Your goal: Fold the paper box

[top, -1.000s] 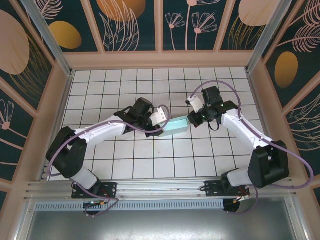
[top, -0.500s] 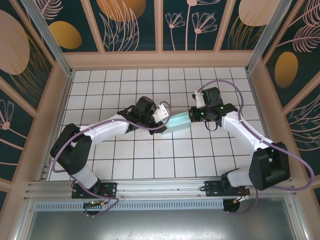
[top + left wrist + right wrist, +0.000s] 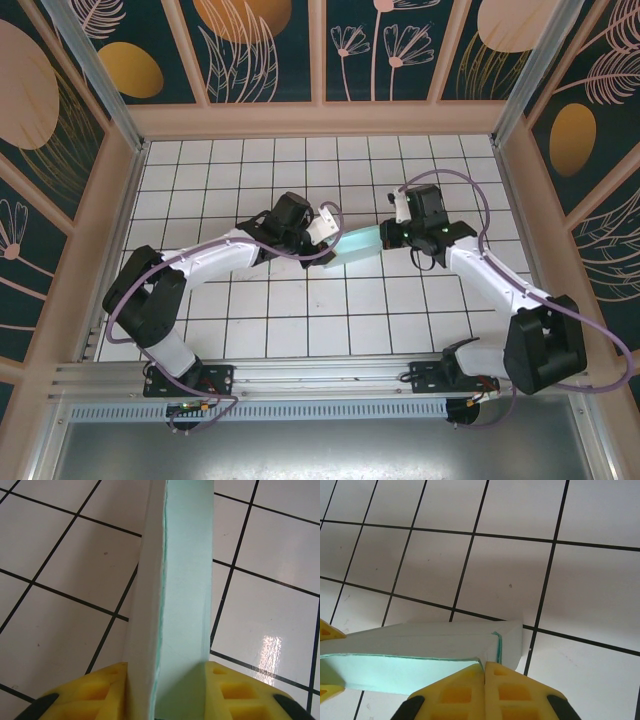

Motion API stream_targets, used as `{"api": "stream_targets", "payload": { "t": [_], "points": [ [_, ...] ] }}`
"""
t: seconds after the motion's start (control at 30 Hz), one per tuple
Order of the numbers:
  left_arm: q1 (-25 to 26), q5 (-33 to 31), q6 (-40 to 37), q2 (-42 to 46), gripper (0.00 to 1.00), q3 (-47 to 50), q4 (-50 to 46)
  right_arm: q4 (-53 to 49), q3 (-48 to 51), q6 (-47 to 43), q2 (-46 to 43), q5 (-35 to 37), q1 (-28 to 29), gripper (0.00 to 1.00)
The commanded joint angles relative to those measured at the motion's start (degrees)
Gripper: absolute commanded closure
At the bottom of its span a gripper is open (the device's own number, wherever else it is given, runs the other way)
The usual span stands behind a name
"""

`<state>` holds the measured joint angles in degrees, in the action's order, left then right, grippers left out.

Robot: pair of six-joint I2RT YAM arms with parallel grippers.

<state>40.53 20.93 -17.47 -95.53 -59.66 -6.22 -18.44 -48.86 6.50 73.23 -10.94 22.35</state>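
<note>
1. The paper box (image 3: 358,243) is a pale mint, folded-up shape over the middle of the white tiled table (image 3: 300,330). It's strung between the two arms, one end at each pincer. I can't tell whether its underside touches the tiles.
2. The left gripper (image 3: 334,247) is at the box's left end. In the left wrist view its yellow fingers (image 3: 90,695) sit one on each side of the box and press against its walls. So it's grasping the box, with the jaws held apart by the box's width.
3. In that same view the box runs straight away from the fingers. There's a mint face on the right and a paler, whitish face on the left, with a thin darker mint edge line between them.
4. The right gripper (image 3: 384,237) is at the box's right end. In the right wrist view its yellow pads (image 3: 455,695) are squeezed together with no gap I can see. The box's thin mint edge runs right into the seam between them, so it reads as clenched on a thin wall of the box.
5. At the box's far end in that view, two bits of yellow poke in at the left edge. Those are the left gripper's fingertips.
6. A soft grey shadow spreads over the tiles just past the box's corner.
</note>
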Motion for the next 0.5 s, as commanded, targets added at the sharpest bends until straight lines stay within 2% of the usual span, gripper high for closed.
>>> {"api": "stream_targets", "payload": {
  "t": [0.0,0.17,0.47],
  "points": [
    [-1.6,-1.1,-0.1,-3.4,0.69,3.0,-6.1,0.5,3.0,-0.6,-0.9,-0.7,1.8,1.0],
    [-4.2,0.5,-1.0,-4.6,0.7,0.5,-8.7,2.7,4.1,-0.9,-0.4,0.2,2.8,1.0],
    [-4.4,-0.7,-0.9,-8.2,0.67,-4.6,-11.1,5.2,4.5,-1.6,0.9,1.5,2.9,1.0]
  ]
}}
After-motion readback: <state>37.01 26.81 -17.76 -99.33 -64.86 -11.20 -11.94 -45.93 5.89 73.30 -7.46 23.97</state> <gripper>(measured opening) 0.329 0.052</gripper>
